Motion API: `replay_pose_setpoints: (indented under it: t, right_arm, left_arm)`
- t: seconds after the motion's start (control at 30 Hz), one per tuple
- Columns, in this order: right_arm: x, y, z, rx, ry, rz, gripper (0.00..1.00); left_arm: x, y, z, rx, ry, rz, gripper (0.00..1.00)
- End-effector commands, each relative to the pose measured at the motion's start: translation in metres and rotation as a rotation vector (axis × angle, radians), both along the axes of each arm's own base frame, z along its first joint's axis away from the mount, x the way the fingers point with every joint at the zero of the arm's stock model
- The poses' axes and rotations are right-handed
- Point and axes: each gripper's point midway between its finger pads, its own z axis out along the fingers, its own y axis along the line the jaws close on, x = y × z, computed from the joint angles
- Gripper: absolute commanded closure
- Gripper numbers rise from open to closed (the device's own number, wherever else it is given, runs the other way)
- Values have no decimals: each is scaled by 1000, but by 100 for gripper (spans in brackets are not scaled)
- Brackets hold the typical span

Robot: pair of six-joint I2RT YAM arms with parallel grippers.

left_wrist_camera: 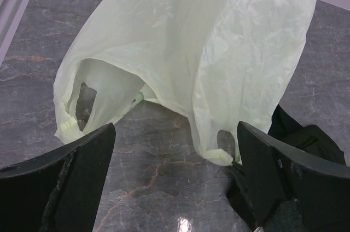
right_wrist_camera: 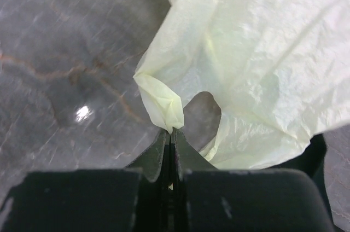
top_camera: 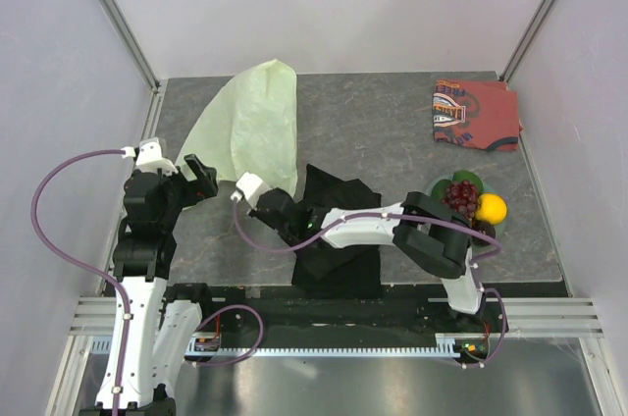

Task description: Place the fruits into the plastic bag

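We are clenching the right gripper on a twisted, crinkled handle of the plastic bag, whose thin, pale, translucent film is billowing ahead of and to the right of these jaws. The left gripper is hanging released, its matte black fingers spread wide, and the bag's open mouth is lying just ahead over the veined grey table. A crumpled black cloth is sitting beside its right finger. The fruits, a knobbly dark red grape bunch and a smooth yellow fruit, are resting on a round plate well right of both jaws.
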Motion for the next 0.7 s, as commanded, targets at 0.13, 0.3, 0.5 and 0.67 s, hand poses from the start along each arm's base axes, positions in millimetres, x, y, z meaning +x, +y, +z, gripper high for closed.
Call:
replay_pose_setpoints:
  t: [0.13, 0.3, 0.5, 0.67]
  right_arm:
    - [54, -8, 150, 532, 24, -140, 100]
    - [84, -42, 210, 730, 6, -217, 100]
    - [95, -73, 253, 782, -61, -313, 100]
    - [92, -87, 267, 809, -65, -356, 100]
  left_arm:
    - [-4, -23, 38, 16, -145, -151, 1]
    - [-1, -29, 38, 15, -160, -187, 1]
    - [3, -32, 25, -26, -115, -186, 1]
    - [4, -53, 3, -239, -50, -209, 1]
